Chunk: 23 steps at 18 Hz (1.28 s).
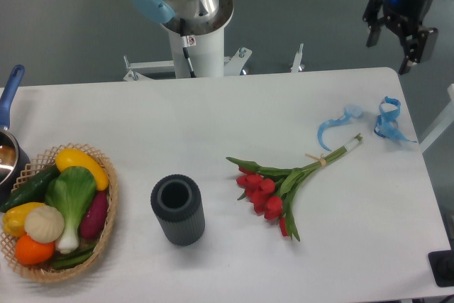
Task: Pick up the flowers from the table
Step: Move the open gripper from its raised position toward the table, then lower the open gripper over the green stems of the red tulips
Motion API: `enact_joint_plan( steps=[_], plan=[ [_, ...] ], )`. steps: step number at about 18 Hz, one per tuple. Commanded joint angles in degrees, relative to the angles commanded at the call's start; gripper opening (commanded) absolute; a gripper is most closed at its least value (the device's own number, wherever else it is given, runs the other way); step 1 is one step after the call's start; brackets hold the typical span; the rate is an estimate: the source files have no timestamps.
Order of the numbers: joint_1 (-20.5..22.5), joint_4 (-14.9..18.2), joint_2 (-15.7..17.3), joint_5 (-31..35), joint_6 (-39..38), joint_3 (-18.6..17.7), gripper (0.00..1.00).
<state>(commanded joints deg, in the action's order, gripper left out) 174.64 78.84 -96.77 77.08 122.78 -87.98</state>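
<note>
The flowers (273, 189), red tulip buds with green leaves and pale-green stems tied with a tan band, lie flat on the white table (213, 118), right of centre, stems pointing up-right. My gripper (392, 46) hangs high at the upper right, beyond the table's far right corner and well apart from the flowers. Its two black fingers stand apart with nothing between them.
A dark ribbed cylinder vase (177, 211) stands upright left of the flowers. A wicker basket (106, 228) of vegetables sits at the front left, with a blue-handled pot (8, 140) behind it. Curly blue ribbon (369, 122) lies near the stem ends. The arm's base (195, 26) rises behind the table.
</note>
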Motion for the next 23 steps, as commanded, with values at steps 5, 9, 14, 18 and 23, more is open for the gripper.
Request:
enact_joint_plan(
  steps=[5, 9, 14, 18, 23],
  plan=[
    [0.09, -0.26, 0.61, 0.35, -0.7, -0.53, 1.0],
    [0.18, -2.19, 1.4, -1.49, -2.28, -3.95, 1.0],
    [-0.35, -4.31, 2.37, -2.72, -10.96, -7.29, 1.0],
    [-2.72, -4.48, 0.88, -6.76, -17.91, -7.38, 1.0],
    [-6.85, -9.02, -1.75, -8.35, -25.3, -10.19, 1.0]
  ],
)
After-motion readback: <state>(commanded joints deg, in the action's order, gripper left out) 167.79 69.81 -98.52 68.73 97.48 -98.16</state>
